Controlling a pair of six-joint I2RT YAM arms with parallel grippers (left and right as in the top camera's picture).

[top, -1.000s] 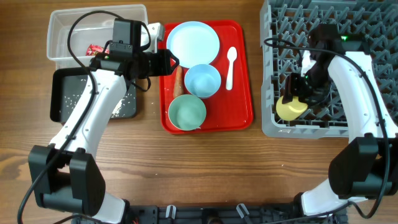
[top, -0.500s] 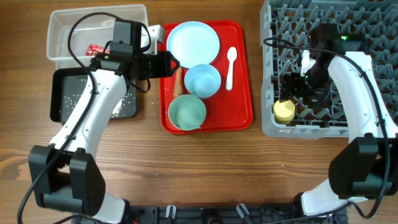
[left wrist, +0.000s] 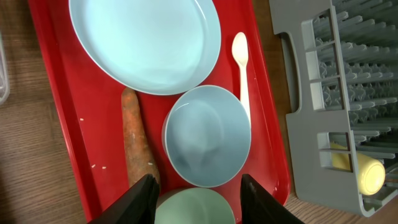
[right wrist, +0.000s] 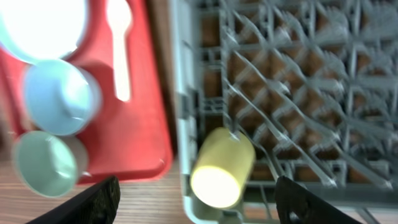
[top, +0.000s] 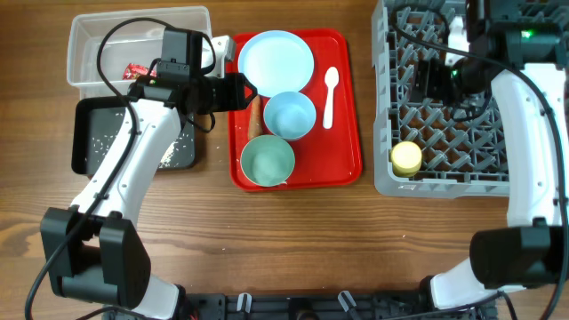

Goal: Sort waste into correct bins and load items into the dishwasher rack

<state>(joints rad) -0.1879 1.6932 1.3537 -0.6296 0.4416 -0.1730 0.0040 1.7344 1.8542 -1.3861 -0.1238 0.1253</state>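
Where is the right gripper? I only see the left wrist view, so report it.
Observer: The right gripper hangs open above the dishwasher rack, apart from the yellow cup lying in the rack's near left corner.
Operator: Tell me what is in the clear bin.
Observer: A red wrapper lies in the clear bin.
Operator: Now check the black bin.
Observer: White rice grains are scattered in the black bin.
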